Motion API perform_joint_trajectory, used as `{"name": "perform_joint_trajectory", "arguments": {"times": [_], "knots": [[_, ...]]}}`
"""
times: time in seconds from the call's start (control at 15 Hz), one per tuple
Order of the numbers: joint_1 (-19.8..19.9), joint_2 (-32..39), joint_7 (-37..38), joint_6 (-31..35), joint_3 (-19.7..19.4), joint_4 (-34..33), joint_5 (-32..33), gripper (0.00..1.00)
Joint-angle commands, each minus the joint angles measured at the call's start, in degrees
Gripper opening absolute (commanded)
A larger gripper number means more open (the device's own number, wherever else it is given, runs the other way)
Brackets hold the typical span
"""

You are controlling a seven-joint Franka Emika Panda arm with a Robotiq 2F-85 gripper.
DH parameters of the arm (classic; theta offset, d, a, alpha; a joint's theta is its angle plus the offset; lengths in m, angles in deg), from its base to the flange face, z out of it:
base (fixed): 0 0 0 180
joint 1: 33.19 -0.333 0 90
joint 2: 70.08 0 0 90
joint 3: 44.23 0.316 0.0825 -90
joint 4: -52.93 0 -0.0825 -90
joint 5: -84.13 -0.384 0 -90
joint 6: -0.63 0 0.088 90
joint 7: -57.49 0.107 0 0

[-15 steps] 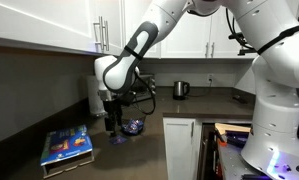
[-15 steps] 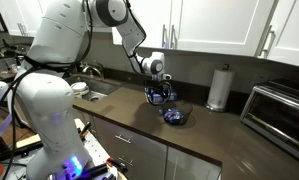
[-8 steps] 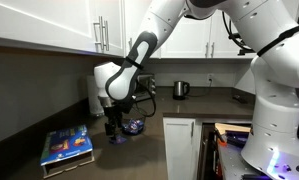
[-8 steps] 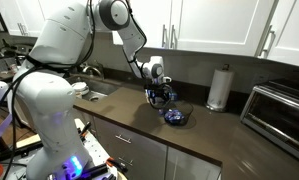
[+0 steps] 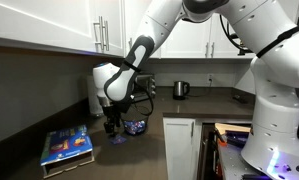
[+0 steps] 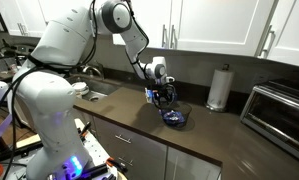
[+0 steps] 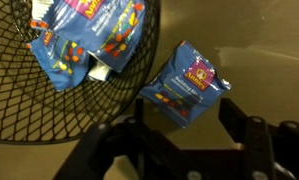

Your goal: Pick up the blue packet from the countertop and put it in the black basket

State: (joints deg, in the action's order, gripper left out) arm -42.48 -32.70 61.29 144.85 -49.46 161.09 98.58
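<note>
In the wrist view a small blue packet [image 7: 185, 84] lies flat on the countertop just right of the black basket [image 7: 29, 105]. My gripper [image 7: 186, 122] is open, its two fingers spread on either side of the packet's lower corner without touching it. Several more blue packets [image 7: 84, 40] lie inside the basket. In both exterior views the gripper [image 5: 111, 127] [image 6: 160, 97] points down at the counter next to the basket [image 5: 136, 127] [image 6: 175, 117]. The packet on the counter shows as a small blue patch in the first of them.
A large flat blue box [image 5: 67, 146] lies at the counter's near end. A kettle [image 5: 180, 89] stands at the back. A paper-towel roll [image 6: 220, 88] and a silver toaster oven [image 6: 279, 112] stand beyond the basket. A sink [image 6: 89, 92] lies behind the arm.
The arm has shifted slightly and lowered toward the counter beside the basket. The gripper stays open and nothing has been grasped.
</note>
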Motion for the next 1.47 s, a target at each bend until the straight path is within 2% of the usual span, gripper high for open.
{"name": "perform_joint_trajectory", "arguments": {"times": [0.0,0.53,0.87,1.33,1.4], "knots": [[0.5,1.5,0.5,-1.1,0.6,-1.2,-0.1,1.00],[-3.0,0.7,4.4,-1.9,-1.3,0.3,2.3,1.00],[-6.1,0.1,8.5,-4.5,-3.4,0.5,6.2,1.00],[-3.2,0.8,5.4,-7.5,-0.8,-0.6,4.1,0.99],[-2.9,0.9,5.3,-7.6,-0.6,-0.6,4.0,0.92]]}}
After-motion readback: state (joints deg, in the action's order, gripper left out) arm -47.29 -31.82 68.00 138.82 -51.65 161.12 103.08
